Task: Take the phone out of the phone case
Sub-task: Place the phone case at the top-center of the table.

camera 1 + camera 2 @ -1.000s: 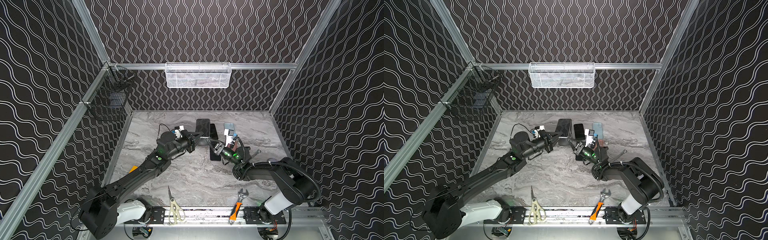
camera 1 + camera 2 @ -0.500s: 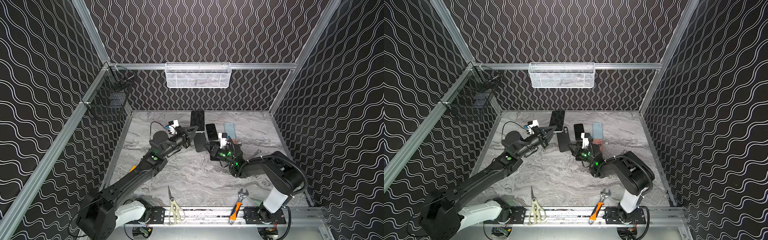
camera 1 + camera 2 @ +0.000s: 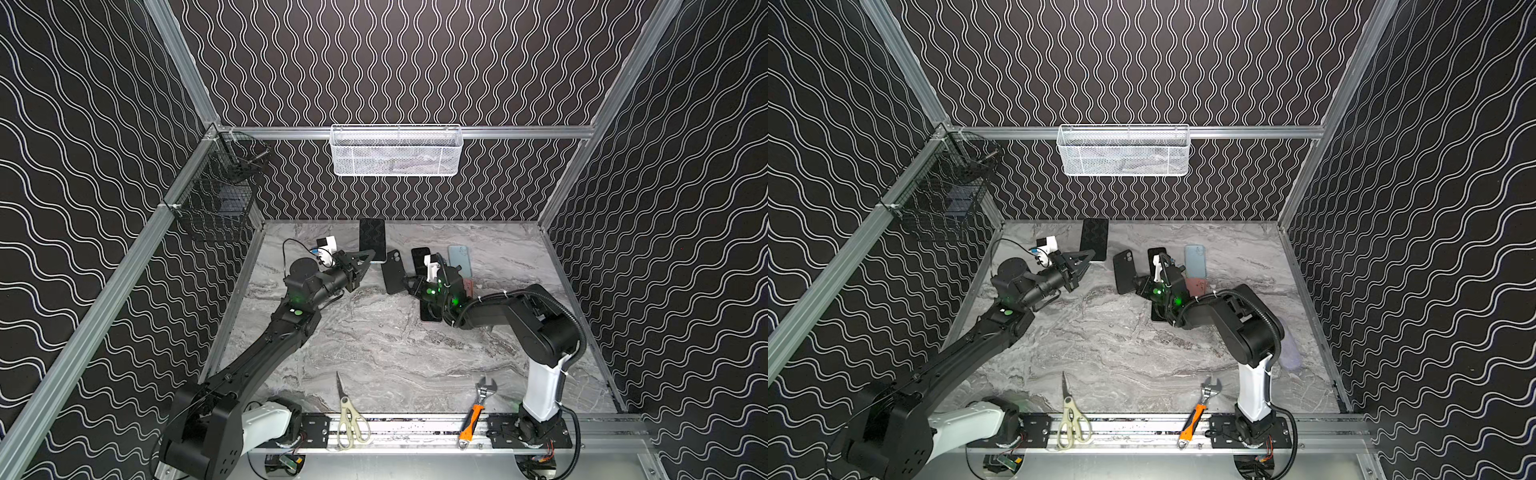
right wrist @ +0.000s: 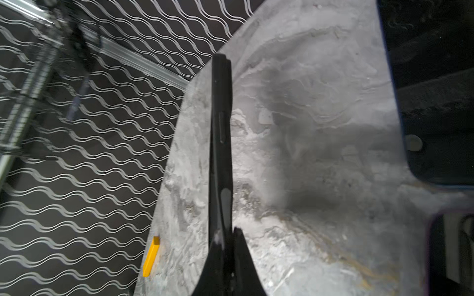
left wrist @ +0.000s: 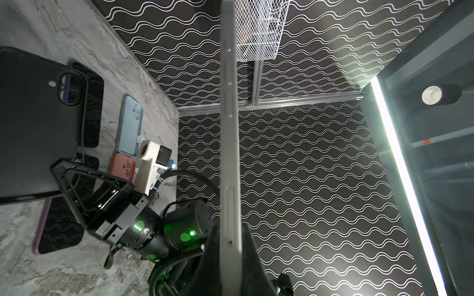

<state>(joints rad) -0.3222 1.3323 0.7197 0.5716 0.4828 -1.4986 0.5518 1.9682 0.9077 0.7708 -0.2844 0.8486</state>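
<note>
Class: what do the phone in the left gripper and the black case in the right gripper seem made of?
Phone: glossy glass face, mirroring the wavy walls; pale matte edge, likely metal. Black case: probably plastic or silicone, smooth, with only faint sheen.

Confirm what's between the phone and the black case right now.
Nothing: only bare marble table shows in the gap between the phone and the black case in a top view; they are apart.

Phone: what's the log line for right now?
left gripper: shut on phone | right gripper: shut on case | phone and case: apart
</note>
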